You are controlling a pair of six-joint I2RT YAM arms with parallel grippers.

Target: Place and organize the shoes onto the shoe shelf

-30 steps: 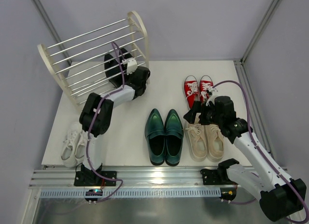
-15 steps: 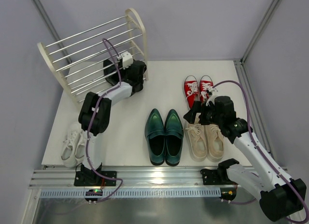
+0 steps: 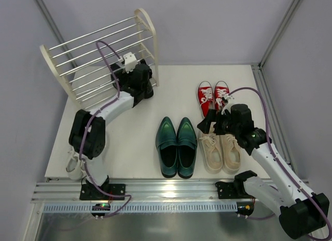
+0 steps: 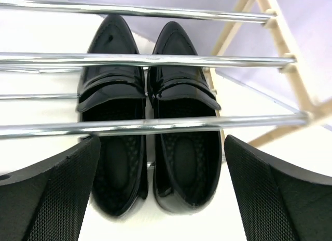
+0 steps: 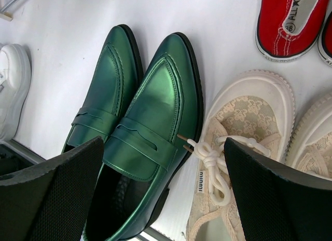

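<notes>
- We find the left gripper [image 4: 162, 141] wide open and empty, just over the glossy black dress shoes [image 4: 176, 90], which lie inside the shoe shelf [image 4: 244, 59], heels toward it.
- The dark green loafers [image 5: 155, 111] lie between the arms, long axis pointing away from us; the right gripper [image 5: 163, 142], open too, hovers beside them and is nearer.
</notes>
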